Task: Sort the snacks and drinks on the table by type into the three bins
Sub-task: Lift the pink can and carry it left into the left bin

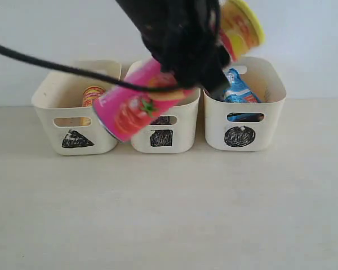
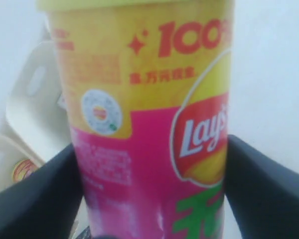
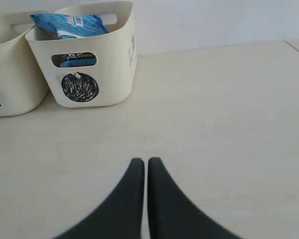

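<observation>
My left gripper point(image 2: 150, 149) is shut on the pink-yellow chip tube point(image 2: 149, 99), one dark finger on each side. In the exterior view this tube point(image 1: 132, 109) hangs tilted above the bins, pink end low over the gap between the triangle bin point(image 1: 56, 90) and the square bin point(image 1: 183, 135), yellow lid up to the right. The yellow-red tube point(image 1: 92, 94) stands in the triangle bin. The blue bag point(image 1: 239, 90) lies in the circle bin point(image 1: 270, 84). My right gripper point(image 3: 146, 162) is shut on nothing, low over the table point(image 3: 214, 124). Both cartons and the orange-white bag are hidden.
The black left arm point(image 1: 169, 34) and its cable point(image 1: 45, 64) cross above the bins. Something dark shows through the square bin's handle cutout point(image 1: 160, 120). In the right wrist view the circle bin point(image 3: 114, 59) stands beyond the fingertips, with the blue bag point(image 3: 70, 25) inside.
</observation>
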Controlling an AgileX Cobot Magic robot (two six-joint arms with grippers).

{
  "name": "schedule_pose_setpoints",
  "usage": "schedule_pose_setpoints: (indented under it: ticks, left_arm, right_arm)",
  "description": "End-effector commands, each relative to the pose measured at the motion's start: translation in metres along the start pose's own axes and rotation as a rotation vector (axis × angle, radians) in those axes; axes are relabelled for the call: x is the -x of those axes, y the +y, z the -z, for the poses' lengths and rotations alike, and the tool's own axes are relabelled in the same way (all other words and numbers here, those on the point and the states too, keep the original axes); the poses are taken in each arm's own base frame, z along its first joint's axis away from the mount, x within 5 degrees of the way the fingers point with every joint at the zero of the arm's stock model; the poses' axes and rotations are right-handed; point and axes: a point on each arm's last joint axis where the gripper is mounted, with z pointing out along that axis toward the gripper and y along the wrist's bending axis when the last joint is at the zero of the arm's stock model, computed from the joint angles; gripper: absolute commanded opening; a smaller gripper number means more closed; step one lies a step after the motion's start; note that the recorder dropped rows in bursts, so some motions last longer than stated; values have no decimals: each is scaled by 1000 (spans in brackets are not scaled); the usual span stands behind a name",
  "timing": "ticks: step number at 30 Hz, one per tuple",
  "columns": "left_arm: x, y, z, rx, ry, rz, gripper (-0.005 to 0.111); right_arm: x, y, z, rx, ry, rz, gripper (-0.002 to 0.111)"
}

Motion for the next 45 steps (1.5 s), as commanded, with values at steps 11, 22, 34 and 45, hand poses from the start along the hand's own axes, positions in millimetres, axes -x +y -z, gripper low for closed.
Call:
schedule_pose_setpoints:
  ticks: [11, 22, 34, 45]
  left_arm:
    - [-84, 139, 38, 306, -212, 574, 4]
    - [-127, 196, -32, 389, -383, 820, 4]
    - [-185, 213, -134, 376, -273, 860, 4]
    - [-204, 209, -169, 353, -231, 870, 42]
  right_arm:
    - [1, 0, 1, 2, -15, 4, 0]
    - [1, 0, 1, 2, -15, 4, 0]
    - [1, 0, 1, 2, -15, 4, 0]
    - [3, 0, 1, 3, -37, -4, 0]
